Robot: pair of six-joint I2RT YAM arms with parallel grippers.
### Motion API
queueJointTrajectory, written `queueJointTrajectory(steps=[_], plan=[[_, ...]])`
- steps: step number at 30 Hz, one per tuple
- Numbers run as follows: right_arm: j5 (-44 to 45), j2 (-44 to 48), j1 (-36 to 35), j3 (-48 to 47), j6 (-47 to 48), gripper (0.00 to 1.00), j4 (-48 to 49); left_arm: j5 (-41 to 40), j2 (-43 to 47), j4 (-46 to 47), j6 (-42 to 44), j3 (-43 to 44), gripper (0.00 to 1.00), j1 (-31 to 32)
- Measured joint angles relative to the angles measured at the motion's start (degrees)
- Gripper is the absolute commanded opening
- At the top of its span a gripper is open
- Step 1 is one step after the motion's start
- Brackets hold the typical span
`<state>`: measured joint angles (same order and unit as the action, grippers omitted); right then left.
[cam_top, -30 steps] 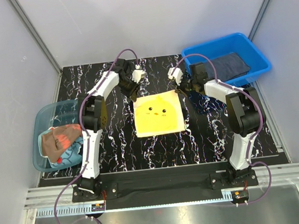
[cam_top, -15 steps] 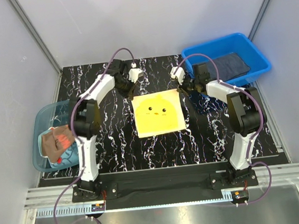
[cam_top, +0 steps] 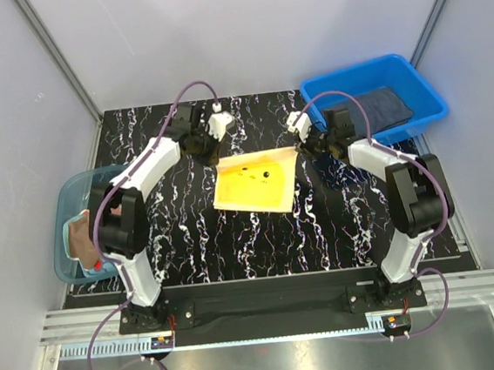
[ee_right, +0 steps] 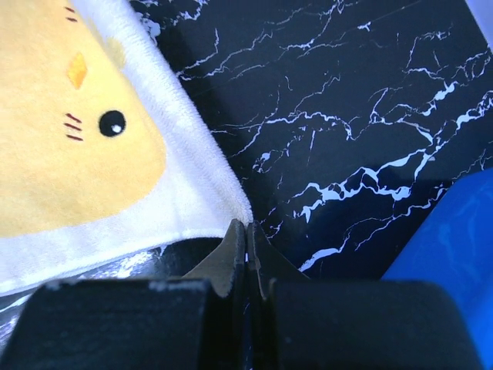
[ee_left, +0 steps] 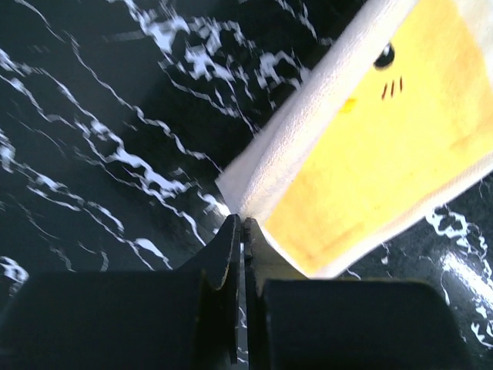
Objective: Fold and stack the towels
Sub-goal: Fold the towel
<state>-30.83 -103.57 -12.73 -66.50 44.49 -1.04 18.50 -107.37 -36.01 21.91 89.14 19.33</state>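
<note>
Yellow towel (cam_top: 256,184) gripped at both far corners, first fold not yet made
The left gripper (ee_left: 240,223) and right gripper (ee_right: 246,227) are each clamped tight on a far corner of the yellow towel, which lies mid-way across the table (cam_top: 191,243) with its far edge raised. One dark blue towel (cam_top: 379,107) sits in the blue bin (cam_top: 354,71). More towels (cam_top: 90,239) lie crumpled in the teal tub (cam_top: 97,175), so most of the job looks undone

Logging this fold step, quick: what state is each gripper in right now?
Left gripper: closed, pinching a corner of the yellow towel.
Right gripper: closed, pinching another corner of the same towel.
</note>
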Motion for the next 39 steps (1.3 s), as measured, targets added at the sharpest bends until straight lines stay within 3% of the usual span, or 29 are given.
queueJointTrajectory(steps=[17,31,32,36,38,39], plan=[[1.84,14.45,-6.56,15.67,-5.33,0.00,1.14,-2.80,8.37,3.39,-3.10,-13.66,0.00,0.17],[5.60,18.01,-12.28,22.67,-10.19,0.01,-1.46,-4.39,14.03,4.85,-6.93,-25.42,0.01,2.16],[5.84,18.10,-12.31,22.77,-10.40,0.03,-1.81,-4.39,14.47,4.87,-7.17,-25.73,0.04,2.34],[6.08,19.30,-12.68,23.78,-11.50,0.35,-2.58,-4.42,16.52,4.35,-8.17,-27.06,0.30,3.15],[6.23,20.13,-12.98,23.80,-12.28,0.40,-3.76,-4.79,17.18,3.78,-8.74,-27.43,0.41,3.58],[6.21,20.59,-13.14,23.78,-12.74,0.43,-4.24,-5.18,17.68,3.43,-8.90,-27.69,0.42,3.76]])
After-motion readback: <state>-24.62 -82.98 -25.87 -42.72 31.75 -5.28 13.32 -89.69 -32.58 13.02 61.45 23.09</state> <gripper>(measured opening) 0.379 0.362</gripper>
